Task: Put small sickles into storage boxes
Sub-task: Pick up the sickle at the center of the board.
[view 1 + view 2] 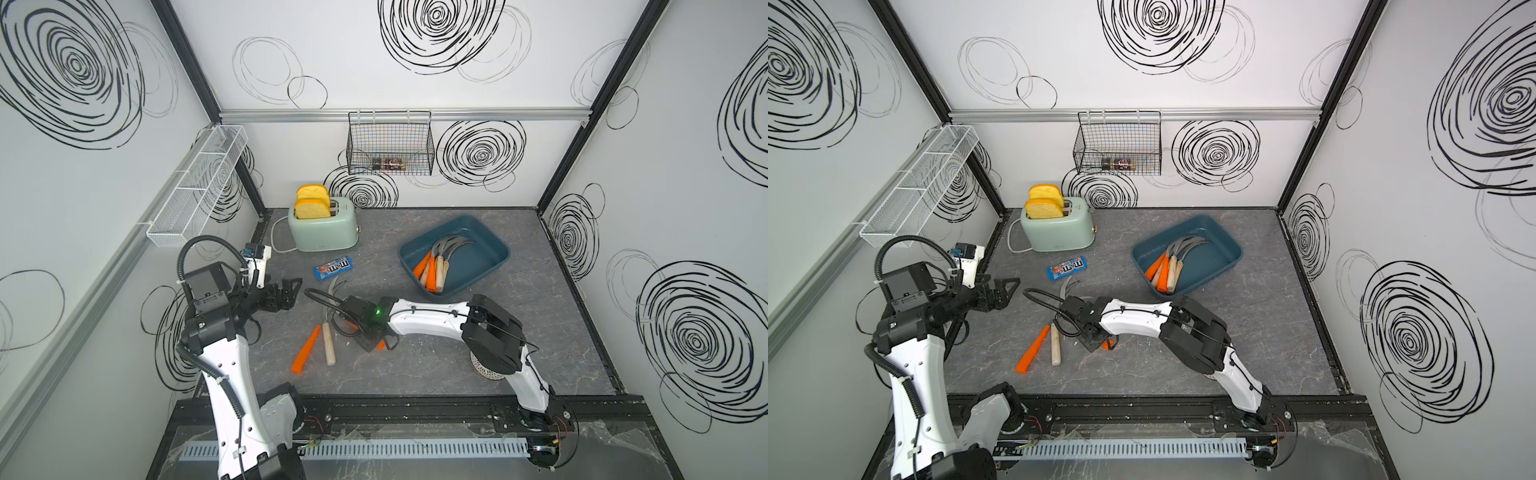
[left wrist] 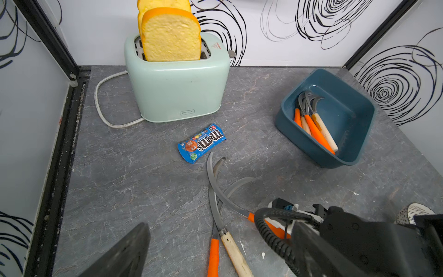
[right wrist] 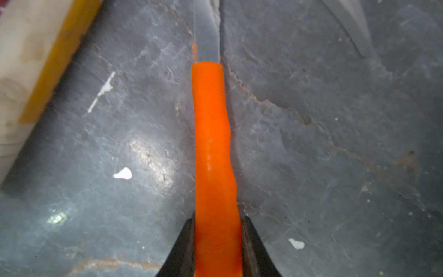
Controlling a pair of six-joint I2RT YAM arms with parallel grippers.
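Note:
The dark teal storage box point(image 1: 496, 249) point(image 1: 1229, 249) point(image 2: 350, 112) sits at the back right and holds several small sickles point(image 1: 436, 266) point(image 2: 316, 127), orange and wooden handled. On the table lie an orange-handled sickle point(image 1: 306, 349) point(image 2: 213, 256) and a wooden-handled sickle point(image 1: 328, 345) point(image 2: 233, 251), their blades crossing. My right gripper point(image 3: 217, 219) point(image 1: 368, 340) is down at the table, shut on the orange handle of a third sickle point(image 3: 211, 144) point(image 2: 273, 226). My left gripper point(image 1: 293, 291) point(image 2: 221, 225) hovers open to the left, holding nothing.
A mint toaster point(image 1: 324, 226) with two bread slices stands at the back left. A blue M&M's packet point(image 1: 332, 267) lies in front of it. A black wire basket point(image 1: 390, 143) and a white mesh shelf point(image 1: 199, 183) hang on the walls. A white strainer point(image 1: 484, 370) sits under the right arm.

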